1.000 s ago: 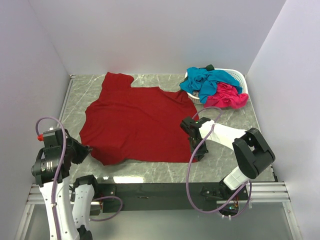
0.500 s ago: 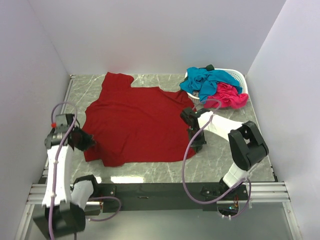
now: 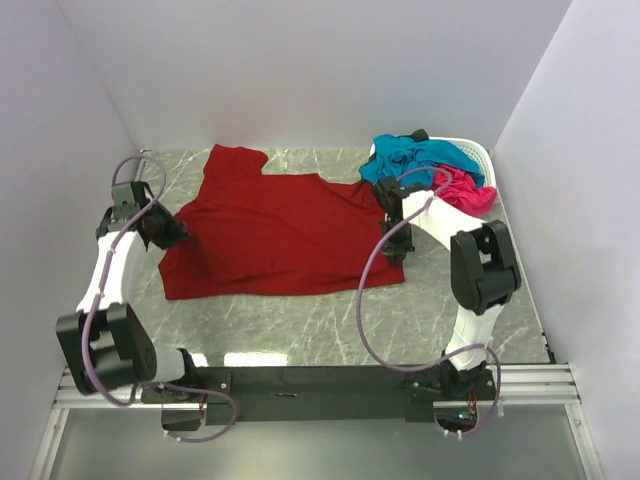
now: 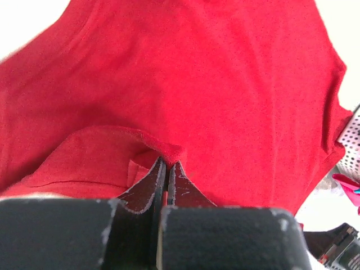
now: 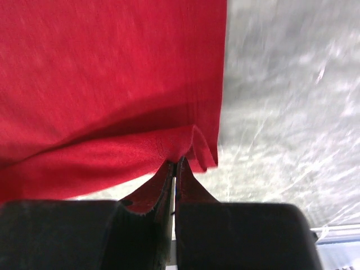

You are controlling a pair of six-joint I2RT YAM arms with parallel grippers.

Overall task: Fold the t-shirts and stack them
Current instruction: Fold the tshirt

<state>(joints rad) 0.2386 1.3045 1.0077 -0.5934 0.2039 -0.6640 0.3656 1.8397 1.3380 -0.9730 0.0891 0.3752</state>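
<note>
The dark red t-shirt (image 3: 280, 230) lies spread on the marble table with its near hem folded back over its body. My left gripper (image 3: 172, 233) is shut on the shirt's left hem corner; in the left wrist view the gripper (image 4: 167, 164) pinches a fold of red cloth (image 4: 225, 84). My right gripper (image 3: 397, 240) is shut on the right hem corner; in the right wrist view the gripper (image 5: 175, 163) pinches red cloth (image 5: 112, 73). The teal-blue t-shirt (image 3: 405, 160) and the hot pink t-shirt (image 3: 460, 190) lie bunched in the basket.
The white latticed basket (image 3: 478, 153) stands at the back right corner, close to my right arm. White walls close in the table on the left, back and right. Bare marble table (image 3: 330, 325) lies in front of the shirt.
Both grippers have moved away from me toward the back, carrying the shirt's near hem with them. The hem now lies folded over the shirt, which looks shorter front to back.
</note>
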